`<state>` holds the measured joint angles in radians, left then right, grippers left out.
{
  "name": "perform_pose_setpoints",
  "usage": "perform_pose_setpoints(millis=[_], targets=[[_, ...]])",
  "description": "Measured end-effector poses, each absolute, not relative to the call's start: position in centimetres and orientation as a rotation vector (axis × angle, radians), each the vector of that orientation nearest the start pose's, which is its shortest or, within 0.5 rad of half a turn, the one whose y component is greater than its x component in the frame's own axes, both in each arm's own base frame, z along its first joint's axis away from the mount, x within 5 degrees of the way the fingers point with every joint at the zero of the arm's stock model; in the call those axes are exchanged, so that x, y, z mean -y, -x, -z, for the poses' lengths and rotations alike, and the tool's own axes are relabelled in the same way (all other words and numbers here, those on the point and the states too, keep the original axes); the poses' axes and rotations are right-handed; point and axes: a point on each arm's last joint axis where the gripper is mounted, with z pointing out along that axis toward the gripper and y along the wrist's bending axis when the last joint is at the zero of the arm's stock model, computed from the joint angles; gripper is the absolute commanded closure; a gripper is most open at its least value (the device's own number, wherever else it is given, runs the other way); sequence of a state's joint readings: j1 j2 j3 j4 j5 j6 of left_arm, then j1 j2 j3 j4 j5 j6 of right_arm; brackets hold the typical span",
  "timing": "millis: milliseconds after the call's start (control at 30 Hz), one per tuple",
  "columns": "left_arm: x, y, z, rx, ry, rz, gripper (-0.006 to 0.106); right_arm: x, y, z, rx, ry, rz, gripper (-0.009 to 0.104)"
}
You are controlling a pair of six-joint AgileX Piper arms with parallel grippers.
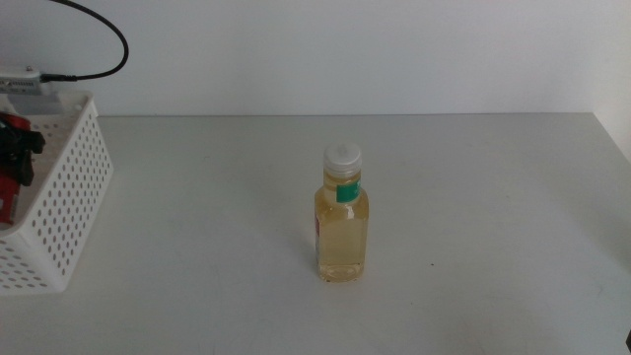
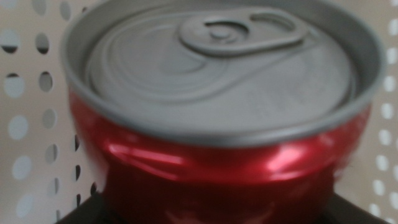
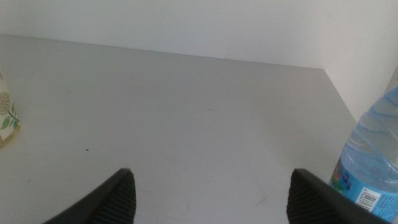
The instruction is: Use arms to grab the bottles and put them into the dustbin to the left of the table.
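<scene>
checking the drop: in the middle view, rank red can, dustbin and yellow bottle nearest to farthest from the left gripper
1. red can, held in the left gripper
2. dustbin, around it, far left
3. yellow bottle, table centre
The right gripper waits, open.

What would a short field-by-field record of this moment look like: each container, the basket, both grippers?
yellow-liquid bottle: clear plastic bottle with white cap and green label, upright mid-table, untouched
red can: red metal can with grey pull-tab lid, close before the left wrist camera, perforated white wall behind it
water bottle: clear plastic bottle with blue label, beside the right gripper
basket: white perforated plastic basket, at the table's left end
left gripper: over the basket, jaws hidden
right gripper: jaws wide apart, holding nothing
</scene>
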<state>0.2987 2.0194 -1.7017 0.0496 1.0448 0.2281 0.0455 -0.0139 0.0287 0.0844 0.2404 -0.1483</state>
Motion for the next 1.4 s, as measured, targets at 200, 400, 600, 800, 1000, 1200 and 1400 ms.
perform_pose_setpoints(millis=[200,400,600,800,1000,1200,1400], targets=[[-13.4,-41.4,-22.3,-2.908,0.109,-0.193,0.102,-0.4,-5.5,-18.3,-1.734,0.112,-0.002,0.033],[-13.4,-41.5,-22.0,-2.914,0.168,-0.185,0.100,-0.4,-5.5,-18.3,-1.734,0.112,-0.002,0.033],[-13.4,-41.5,-21.8,-2.918,0.178,-0.177,0.060,-0.4,-5.5,-18.3,-1.734,0.112,-0.002,0.033],[-13.3,-41.5,-21.8,-2.921,0.187,-0.155,0.036,-0.4,-5.5,-18.3,-1.734,0.112,-0.002,0.033],[-13.2,-41.2,-21.7,-2.949,0.204,-0.141,0.036,-0.4,-5.5,-18.3,-1.734,0.112,-0.002,0.033],[-13.1,-41.1,-21.7,-2.962,0.212,-0.134,0.030,-0.4,-5.5,-18.3,-1.734,0.112,-0.002,0.033],[-13.2,-41.3,-21.9,-2.946,0.211,-0.136,0.014,-0.4,-5.5,-18.3,-1.734,0.112,-0.002,0.033]])
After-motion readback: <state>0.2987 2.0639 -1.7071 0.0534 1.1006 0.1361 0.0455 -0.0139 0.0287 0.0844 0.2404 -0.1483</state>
